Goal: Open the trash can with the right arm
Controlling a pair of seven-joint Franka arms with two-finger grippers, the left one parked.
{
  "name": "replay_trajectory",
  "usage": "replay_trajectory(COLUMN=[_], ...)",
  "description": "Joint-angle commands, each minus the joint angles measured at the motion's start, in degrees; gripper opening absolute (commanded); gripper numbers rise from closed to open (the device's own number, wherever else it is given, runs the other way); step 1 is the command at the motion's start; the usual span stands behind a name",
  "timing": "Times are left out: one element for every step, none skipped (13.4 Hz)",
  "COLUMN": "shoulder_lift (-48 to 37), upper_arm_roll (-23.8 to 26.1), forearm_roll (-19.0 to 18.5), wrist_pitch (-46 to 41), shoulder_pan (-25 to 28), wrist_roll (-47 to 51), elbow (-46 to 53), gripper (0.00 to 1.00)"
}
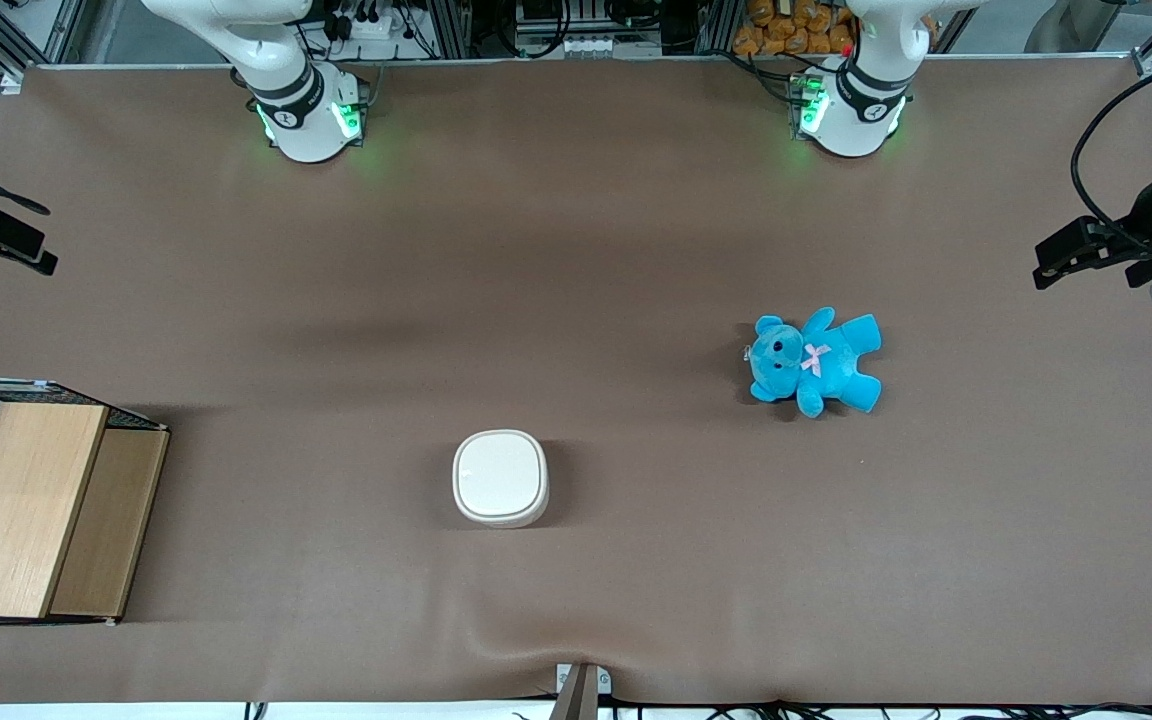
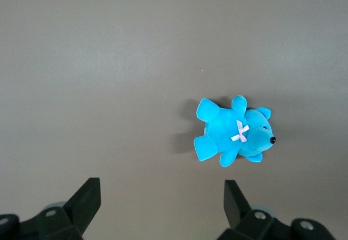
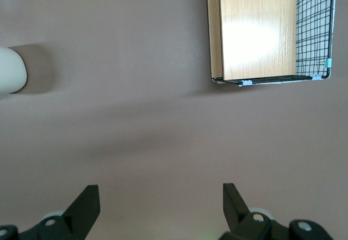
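trash can lid shut, sits on brown surface. claw spread wide, empty, high above bare surface near wooden box.

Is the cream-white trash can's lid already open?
No. The cream-white rounded-square plastic trash can shows its flat lid shut, and the black right gripper, jaws apart, hangs over bare table away from it.

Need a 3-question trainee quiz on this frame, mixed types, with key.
1. True or false: the trash can lid is shut.
2. Which lies nearer the front camera: A) teddy B) trash can?
3. Fill in: the right gripper hangs over bare table, its fingers ____.

Key: 1 true. 2 B. 3 open; it sits behind the wooden box, away from the can, touching neither.
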Motion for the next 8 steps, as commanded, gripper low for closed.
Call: replay_trajectory(shoulder_lift=[0.1,0.1,0.2,0.3,0.3,0.6,0.7,0.7], upper_arm_roll=[-0.2,-0.2,-0.2,-0.2,-0.2,-0.2,-0.2,-0.2], forearm_roll=[-0.4,-0.5,-0.6,-0.6,-0.5,-0.5,-0.5,-0.5], wrist_pitch=[0.0,0.0,0.0,0.0,0.0,0.2,0.1,0.1], shoulder_pan=[0.1,0.1,0.2,0.2,0.1,0.2,0.3,0.4], wrist_roll=[-0.1,0.1,-0.1,-0.1,-0.1,-0.1,0.1,0.3], elbow=[0.4,0.5,0.6,0.6,0.6,0.6,0.5,0.5], gripper=[1.00,1.00,1.00,1.00,1.00,1.00,1.00,1.00])
